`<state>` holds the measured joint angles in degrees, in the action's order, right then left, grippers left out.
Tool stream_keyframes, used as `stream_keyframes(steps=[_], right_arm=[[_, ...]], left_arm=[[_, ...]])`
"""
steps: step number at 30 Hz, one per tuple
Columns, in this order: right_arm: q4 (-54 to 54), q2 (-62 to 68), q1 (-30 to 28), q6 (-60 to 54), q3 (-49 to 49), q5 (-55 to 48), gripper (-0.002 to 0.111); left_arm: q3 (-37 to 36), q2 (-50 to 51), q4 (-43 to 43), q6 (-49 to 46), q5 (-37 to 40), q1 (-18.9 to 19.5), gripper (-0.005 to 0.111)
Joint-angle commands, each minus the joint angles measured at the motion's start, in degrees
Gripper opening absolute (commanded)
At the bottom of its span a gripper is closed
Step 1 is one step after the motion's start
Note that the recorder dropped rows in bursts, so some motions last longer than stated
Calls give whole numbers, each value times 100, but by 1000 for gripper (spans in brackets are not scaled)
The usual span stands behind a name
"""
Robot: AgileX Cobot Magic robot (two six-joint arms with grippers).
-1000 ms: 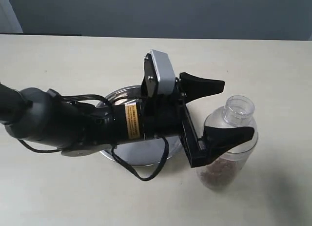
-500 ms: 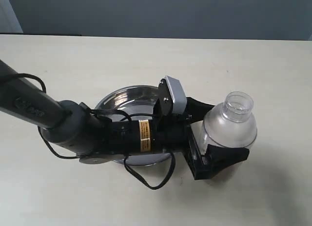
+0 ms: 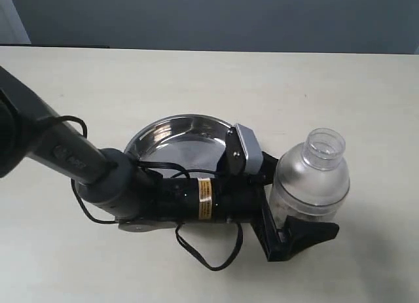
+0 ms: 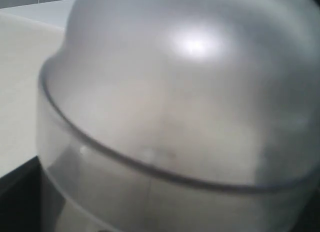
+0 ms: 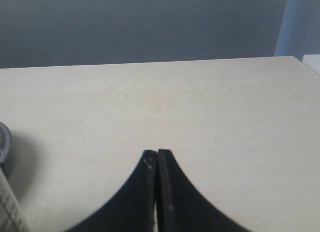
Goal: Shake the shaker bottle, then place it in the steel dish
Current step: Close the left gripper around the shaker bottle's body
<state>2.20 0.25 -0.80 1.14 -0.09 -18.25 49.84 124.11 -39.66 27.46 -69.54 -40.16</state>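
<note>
The shaker bottle (image 3: 313, 175) stands upright on the table (image 3: 366, 100), just beside the right rim of the steel dish (image 3: 171, 134) and outside it. The left gripper (image 3: 302, 199) straddles its lower body, one finger (image 3: 308, 233) on the near side and the other mostly hidden behind; I cannot tell whether they press. Bare tabletop lies open right of the bottle and beyond it, up to the far edge. The right gripper (image 5: 157, 189) hangs over bare table, fingers pressed together.
</note>
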Motion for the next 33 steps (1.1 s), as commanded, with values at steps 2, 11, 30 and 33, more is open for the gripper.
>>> stream_keyframes(steps=[2,11,30,33], right_arm=[[-9,-25,31,0,9,67,-1],[-9,-25,31,0,9,67,-1],[-9,-25,31,0,9,67,-1],[-9,-25,31,0,9,67,-1]], left_arm=[[150,25,51,52,-42,-109,106],[164,84,76,214,-42,-143,106],[510,84,-157,501,177,-353,105],[510,84,-120,501,243,-342,105]])
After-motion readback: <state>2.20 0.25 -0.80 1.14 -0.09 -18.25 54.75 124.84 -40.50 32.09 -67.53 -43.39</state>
